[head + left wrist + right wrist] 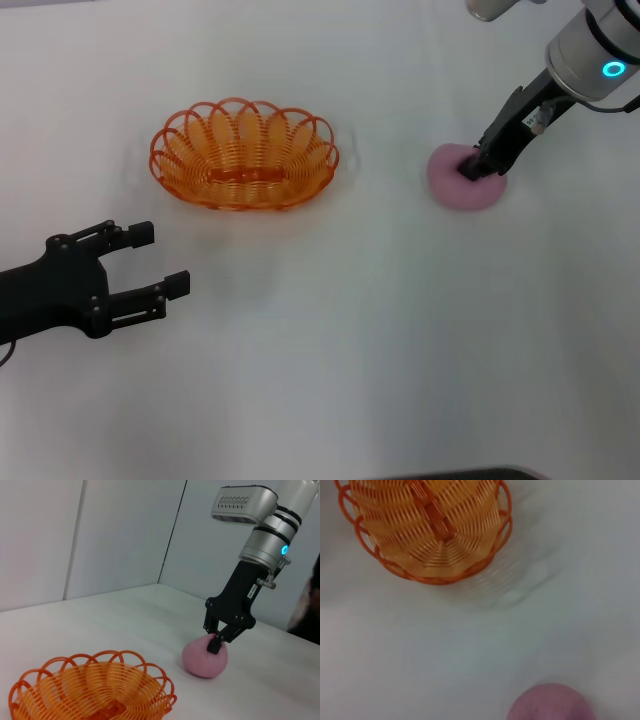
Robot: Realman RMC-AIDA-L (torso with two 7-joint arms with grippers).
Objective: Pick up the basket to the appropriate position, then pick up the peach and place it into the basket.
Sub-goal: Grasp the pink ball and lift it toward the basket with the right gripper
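Note:
The orange wire basket stands upright on the white table, left of the middle; it also shows in the left wrist view and the right wrist view. The pink peach lies on the table to its right, also in the left wrist view and the right wrist view. My right gripper comes down onto the peach's top, its fingers drawn together on it. My left gripper is open and empty near the table's left front, short of the basket.
The white table carries nothing else in view. A white wall stands behind the table in the left wrist view.

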